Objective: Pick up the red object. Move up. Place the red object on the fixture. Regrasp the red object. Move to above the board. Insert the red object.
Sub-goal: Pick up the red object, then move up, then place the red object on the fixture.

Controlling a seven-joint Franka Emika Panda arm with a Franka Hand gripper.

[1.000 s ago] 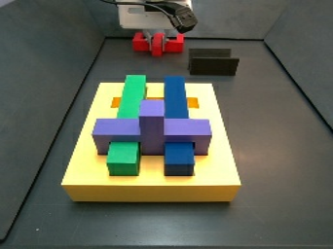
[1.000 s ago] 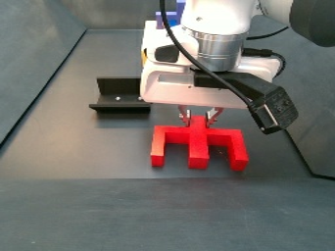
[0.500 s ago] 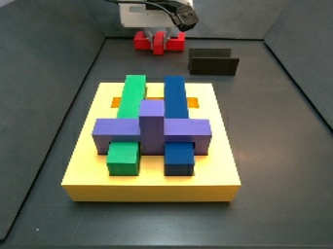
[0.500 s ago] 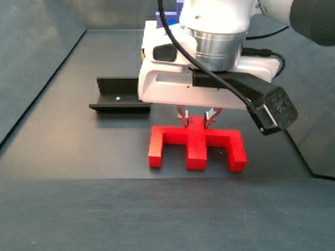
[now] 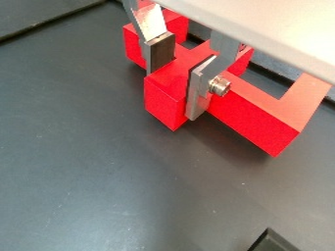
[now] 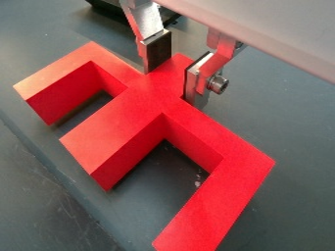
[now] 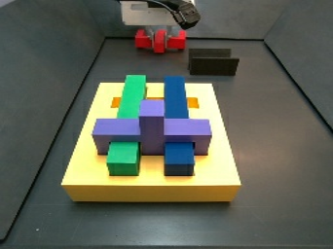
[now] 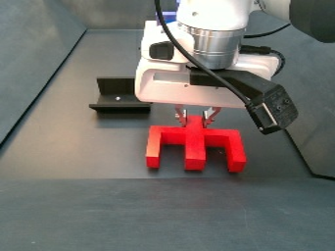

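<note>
Two silver fingers [image 6: 199, 76] of the gripper [image 6: 177, 63] squeeze the red object [image 6: 137, 123] by its middle stub, one plate on each side. The jaws are clamped on it, as both wrist views show. The red object hangs right under the gripper [image 8: 199, 120], and in a side view it seems to sit on or just above the dark floor; I cannot tell which. The fixture [image 8: 118, 97] stands near the gripper, off to one side, with nothing in it. The board [image 7: 155, 144] lies well apart from the gripper [image 7: 162, 37], with green, blue and purple blocks on it. I think the pick-up step is in hand. Next the arm likely needs to go straight up, holding tight, so the red object clears the floor.
</note>
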